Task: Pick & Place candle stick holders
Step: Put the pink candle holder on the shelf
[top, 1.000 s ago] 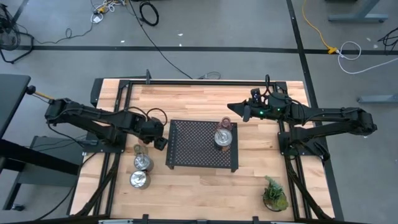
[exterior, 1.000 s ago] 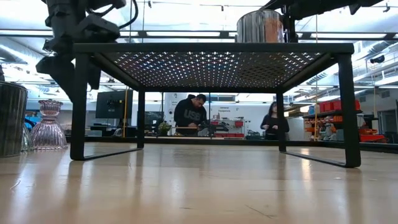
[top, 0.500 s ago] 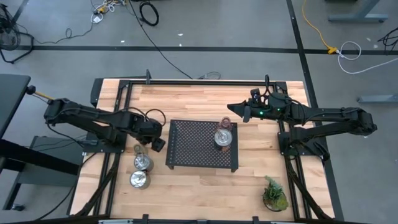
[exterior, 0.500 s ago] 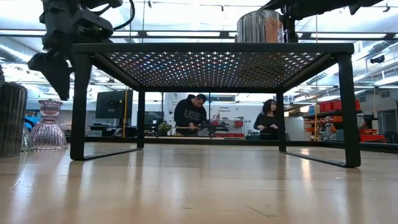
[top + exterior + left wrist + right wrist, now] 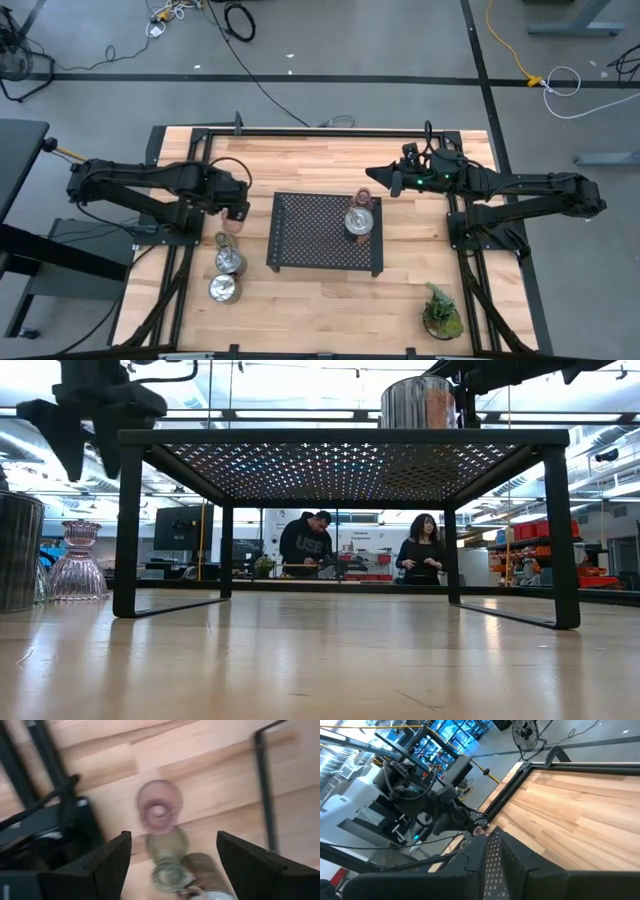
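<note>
The left end effector has pulled back left from the black tray, its jaws wide and empty above the pink glass holder. The right end effector, pinched closed, hovers beyond the tray, where one silver holder stands.

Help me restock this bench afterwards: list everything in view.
silver holders: three, shiny silver; two on the table left of the tray, one on the tray
pink glass cup: one, pink; left of the tray
greenish glass cup: one, greenish; beside the silver pair
reddish glass cup: one, reddish; on the tray
tray: one, black perforated; mid-table
potted plant: one, green; near right corner
table: one, light wood
people: two, dark tops; room behind
left pincer: open, above the pink glass cup
right pincer: shut, beyond the tray's far right corner
</note>
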